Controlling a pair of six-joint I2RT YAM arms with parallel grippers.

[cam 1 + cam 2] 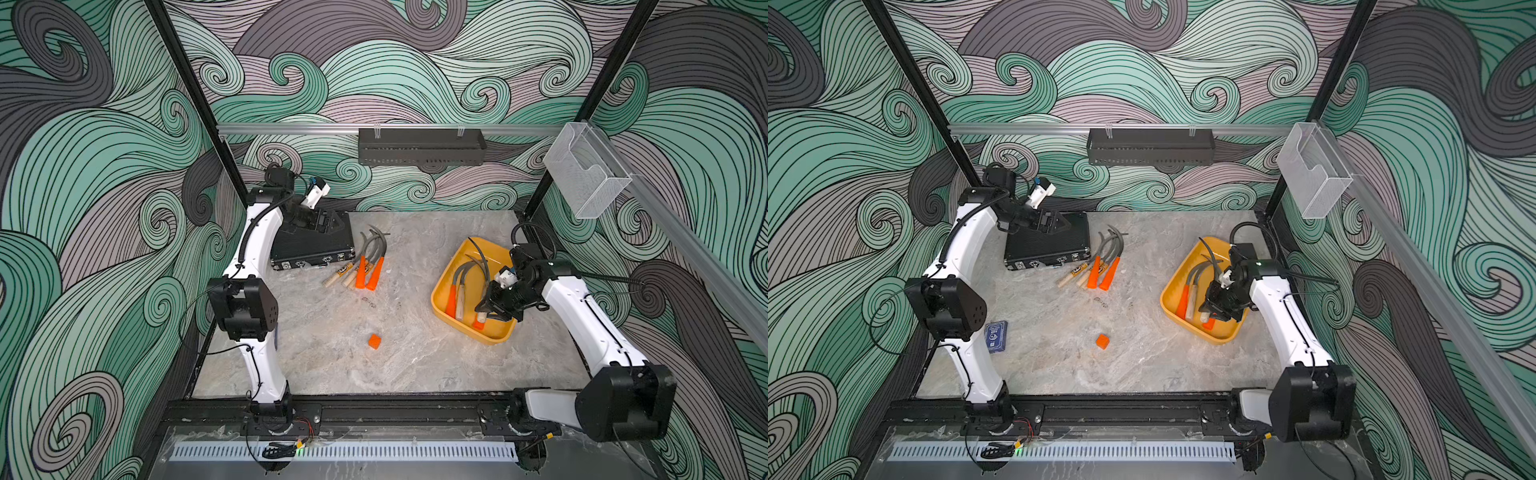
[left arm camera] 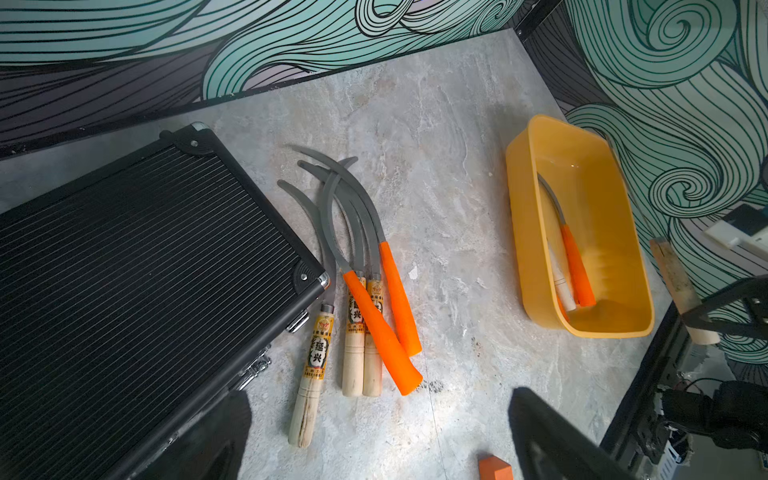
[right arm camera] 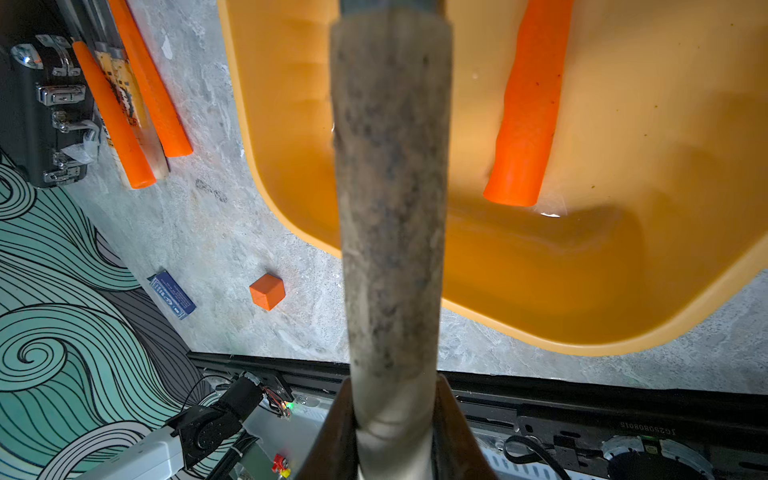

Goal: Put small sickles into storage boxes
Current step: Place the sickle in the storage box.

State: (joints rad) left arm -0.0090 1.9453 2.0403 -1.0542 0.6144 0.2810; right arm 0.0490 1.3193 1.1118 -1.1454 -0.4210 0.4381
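Several small sickles lie bunched on the marble table beside a black case, orange and pale wooden handles mixed. The yellow storage box holds an orange-handled sickle next to a pale-handled one, and another orange handle. My right gripper hovers over the box's near half. It is shut on the pale wooden handle of a sickle. My left gripper hangs open above the case's corner, holding nothing.
The black ribbed case sits at the back left. A small orange cube lies mid-table, and a blue card box near the left arm. A clear bin and a black rack hang on the walls.
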